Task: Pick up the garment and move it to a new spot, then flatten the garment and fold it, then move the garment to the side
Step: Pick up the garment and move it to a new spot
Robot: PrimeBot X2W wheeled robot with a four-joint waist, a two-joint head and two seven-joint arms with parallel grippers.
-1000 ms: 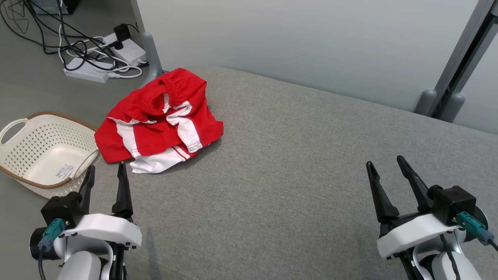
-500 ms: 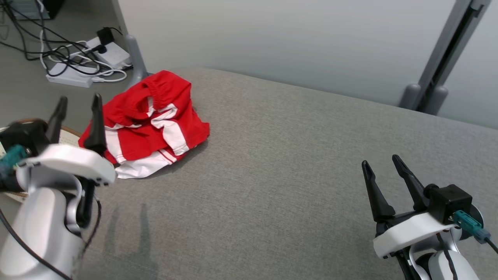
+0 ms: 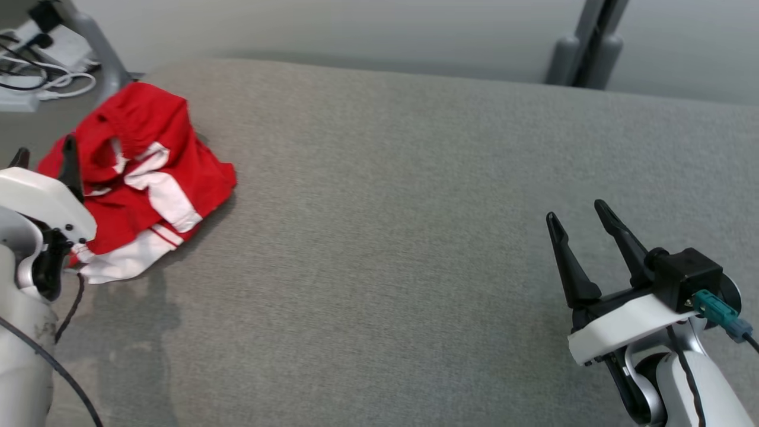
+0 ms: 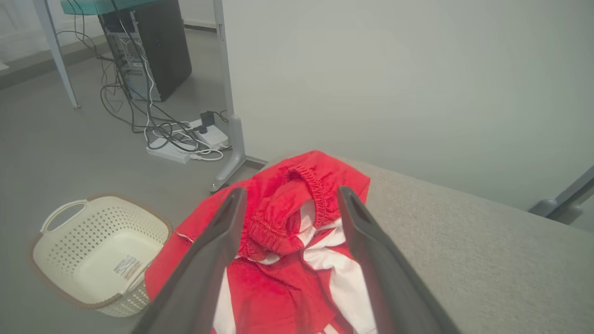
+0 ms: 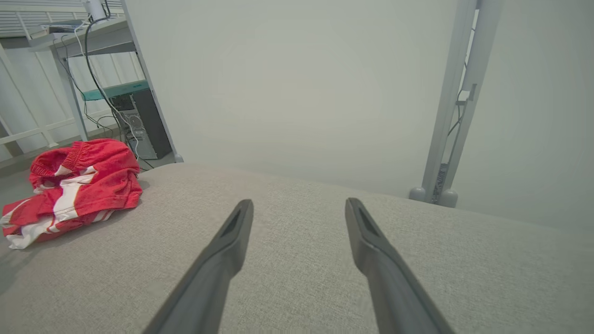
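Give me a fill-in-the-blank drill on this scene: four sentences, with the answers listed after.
1. The garment is red with ____ stripes.
2. The garment lies just ahead of the ____ arm's fingers.
3. The right gripper, far from the garment, has its jaws ____.
4. The cream basket stands on the ____.

Missing words: white; left; open; floor
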